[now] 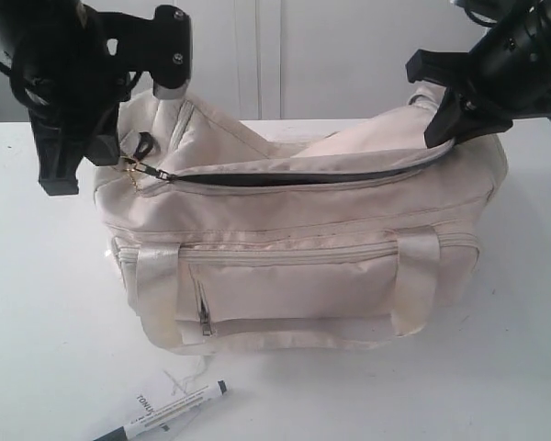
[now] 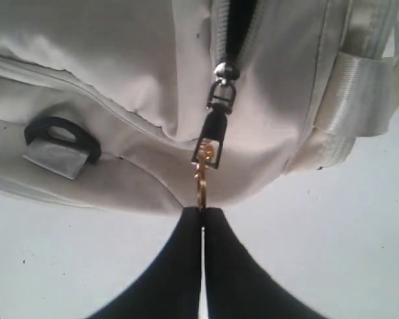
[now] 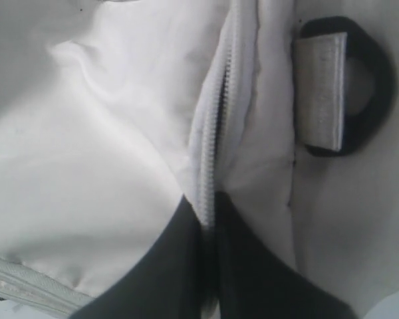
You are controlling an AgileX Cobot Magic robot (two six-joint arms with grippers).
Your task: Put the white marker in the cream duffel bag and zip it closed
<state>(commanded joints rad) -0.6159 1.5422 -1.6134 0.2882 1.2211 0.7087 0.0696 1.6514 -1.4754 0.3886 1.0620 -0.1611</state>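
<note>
White table [image 1: 46,322] in front carries the marker [image 1: 170,411], lying loose just before the bag [image 1: 303,276], not in it. The zip [image 1: 294,177] gapes dark along the top, so opening looks done. Loading comes next, and one arm must let go to fetch the marker. Both arms slant down over the bag's ends: left gripper [image 2: 201,211] pinches the gold keychain [image 2: 199,179], right gripper [image 3: 209,212] clamps the zip edge.

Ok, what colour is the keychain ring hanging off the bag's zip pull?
Gold: the keychain ring shows best in the left wrist view.

2 black arms [image 1: 64,101], silver screw heads [image 1: 177,58]
</note>
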